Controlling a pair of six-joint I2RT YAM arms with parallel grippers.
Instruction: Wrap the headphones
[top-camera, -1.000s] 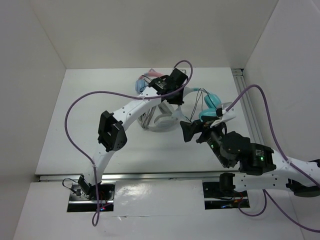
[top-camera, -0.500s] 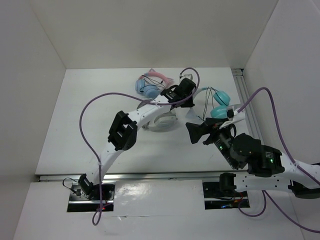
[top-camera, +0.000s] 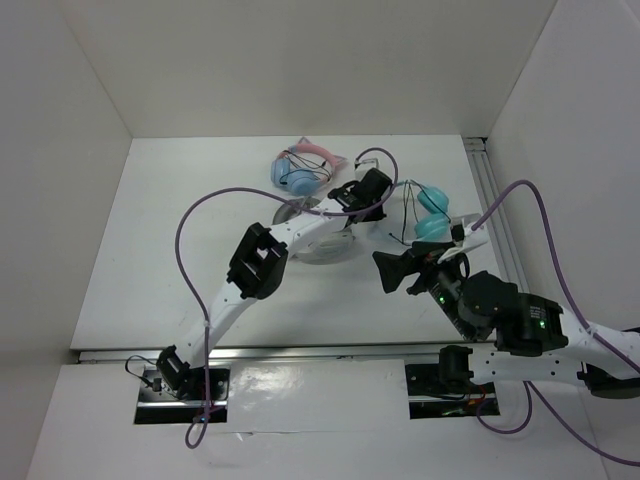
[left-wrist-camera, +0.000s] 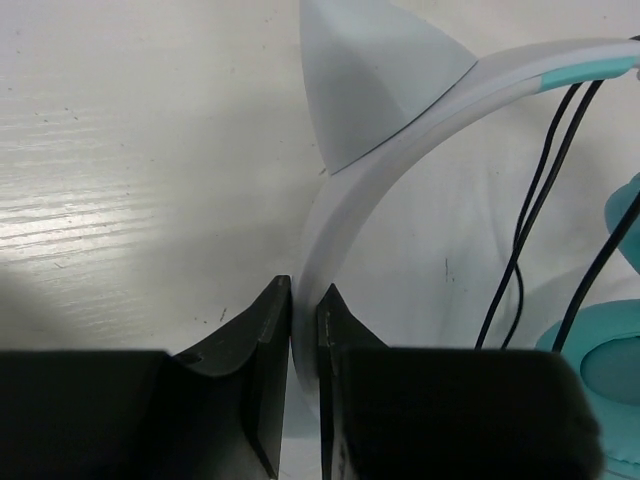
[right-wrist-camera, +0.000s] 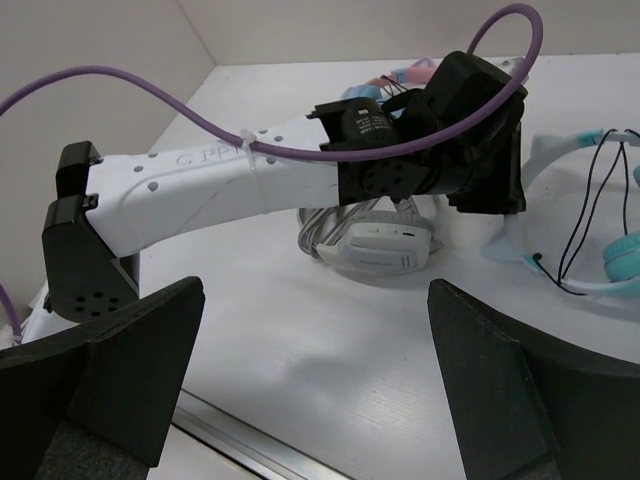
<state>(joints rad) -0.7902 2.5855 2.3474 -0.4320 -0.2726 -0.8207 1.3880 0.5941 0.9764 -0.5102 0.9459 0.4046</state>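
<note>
The headphones (top-camera: 433, 205) lie at the right of the table: teal ear cups, a pale translucent headband (left-wrist-camera: 345, 200) with a cat-ear point (left-wrist-camera: 365, 80), and a thin black cable (left-wrist-camera: 530, 210) looped across the band. My left gripper (top-camera: 385, 197) is shut on the headband; in the left wrist view the band runs between the closed fingertips (left-wrist-camera: 305, 300). The headphones also show at the right edge of the right wrist view (right-wrist-camera: 600, 200). My right gripper (top-camera: 392, 270) is open and empty, high over the table in front of the headphones, its jaws wide apart (right-wrist-camera: 315, 370).
A grey-and-white pair (top-camera: 325, 242) with a coiled grey cable lies under the left arm, also in the right wrist view (right-wrist-camera: 385, 240). A pink-banded blue pair (top-camera: 300, 168) lies at the back. A metal rail (top-camera: 490, 190) runs along the right wall.
My left gripper has moved right and nearer, carrying the headband with it; the teal ear cups shifted right. My right gripper has shifted slightly right and stays open.
</note>
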